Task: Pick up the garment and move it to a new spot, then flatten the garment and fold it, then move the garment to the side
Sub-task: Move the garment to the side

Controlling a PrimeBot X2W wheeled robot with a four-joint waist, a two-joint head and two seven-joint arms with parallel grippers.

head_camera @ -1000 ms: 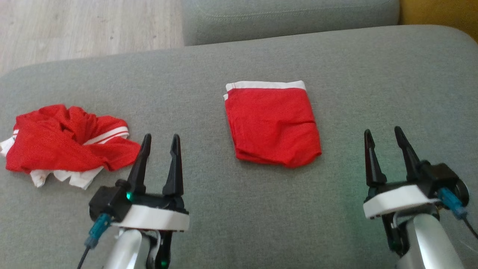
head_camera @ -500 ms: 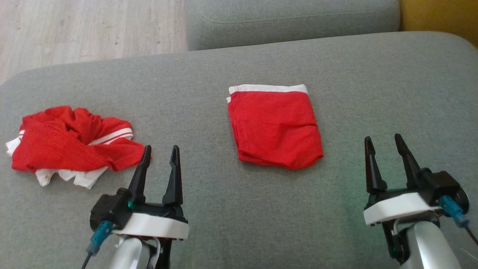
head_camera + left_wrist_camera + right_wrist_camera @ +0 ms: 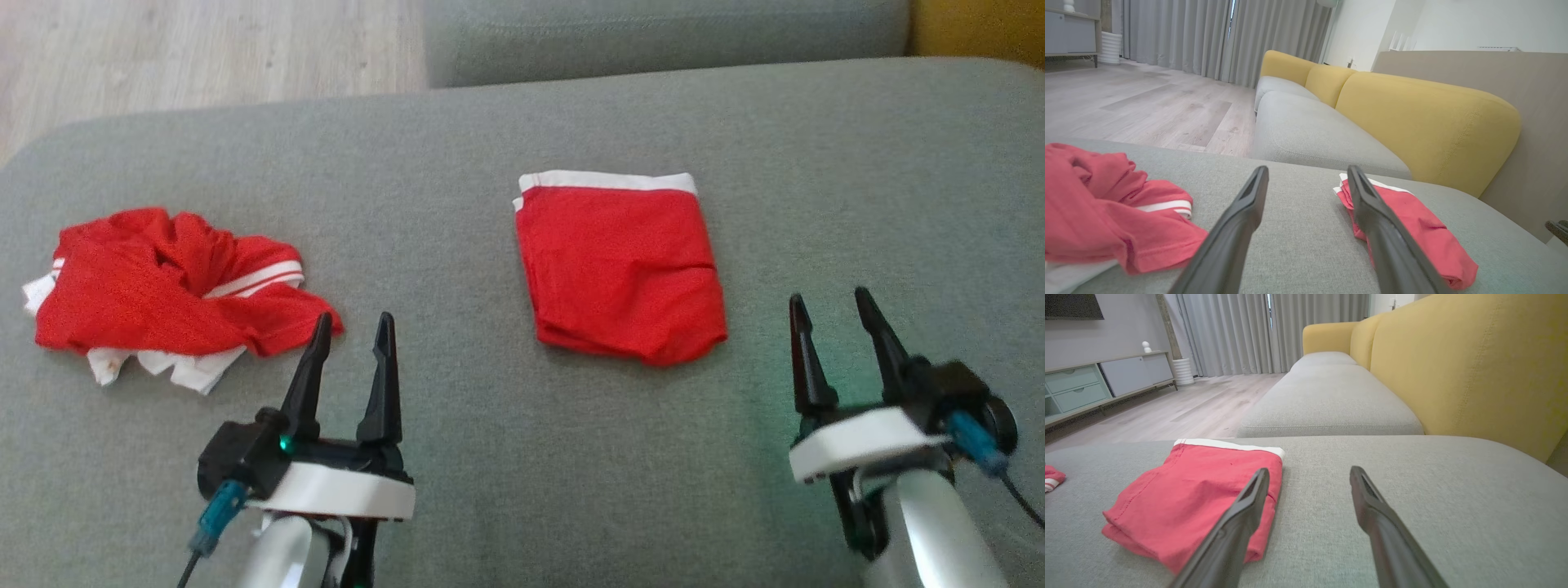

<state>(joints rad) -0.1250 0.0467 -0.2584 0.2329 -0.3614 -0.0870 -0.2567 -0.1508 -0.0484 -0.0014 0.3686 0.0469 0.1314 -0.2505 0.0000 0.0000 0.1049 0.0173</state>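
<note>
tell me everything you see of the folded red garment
The folded red garment is a roughly square packet of soft-looking fabric, with a white band along its far edge and a few creases. It lies flat on the grey cushion. The left end effector and right end effector, both open, sit nearer the robot, not touching it.

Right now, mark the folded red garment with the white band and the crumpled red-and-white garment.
folded red garment with white band (image 3: 624, 271): head view, centre of red panel.
crumpled red-and-white garment (image 3: 131, 304): head view, red top layer.
</note>
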